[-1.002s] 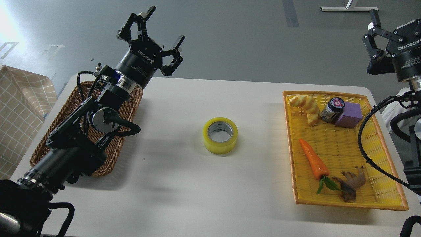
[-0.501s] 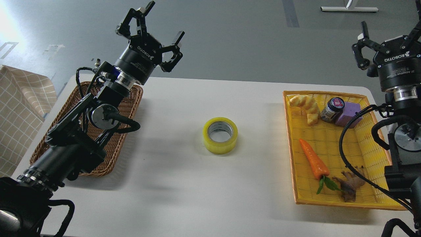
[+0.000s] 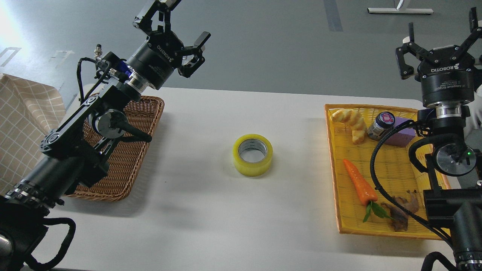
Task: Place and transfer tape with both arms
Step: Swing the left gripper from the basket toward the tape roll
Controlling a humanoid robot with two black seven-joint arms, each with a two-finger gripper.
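The tape point(image 3: 252, 154), a yellow roll with a grey-white core, lies flat in the middle of the white table point(image 3: 211, 210), untouched. My left gripper point(image 3: 185, 23) is open and empty, held high above the table's far left edge, well up and left of the tape. My right gripper point(image 3: 441, 25) is open and empty, raised above the far right corner, beyond the yellow tray. Both arms are far from the tape.
A brown wicker basket point(image 3: 120, 177) sits at the left under my left arm. A yellow tray point(image 3: 380, 165) at the right holds a croissant-like bread point(image 3: 352, 122), a jar point(image 3: 379, 125), a purple block point(image 3: 400, 136), a carrot point(image 3: 359, 182) and a brown toy animal point(image 3: 401, 212).
My right arm has swung left over the tray's right side and its gripper has come down slightly. My left gripper has lifted up and slightly left. The tape has not moved.
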